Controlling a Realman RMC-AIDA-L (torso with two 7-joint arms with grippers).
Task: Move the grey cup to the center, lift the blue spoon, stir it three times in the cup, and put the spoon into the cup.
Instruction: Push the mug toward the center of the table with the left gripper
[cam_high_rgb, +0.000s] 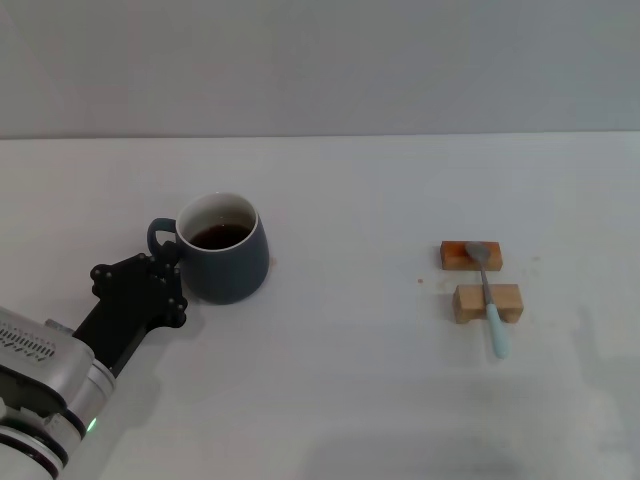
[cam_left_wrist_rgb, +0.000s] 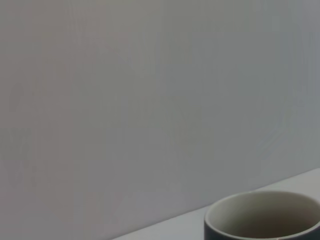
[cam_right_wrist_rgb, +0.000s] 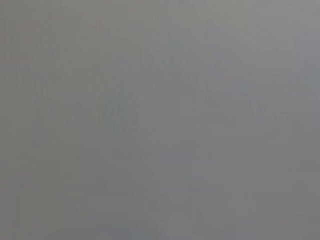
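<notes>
Nothing done yet: my left hand (cam_high_rgb: 165, 272) sits at the grey cup (cam_high_rgb: 224, 262) handle toward the counter's left edge, grip state unclear, cup not centred, blue spoon (cam_high_rgb: 488, 296) untouched across two wooden blocks (cam_high_rgb: 478, 279) toward the right edge, right hand unseen.
</notes>
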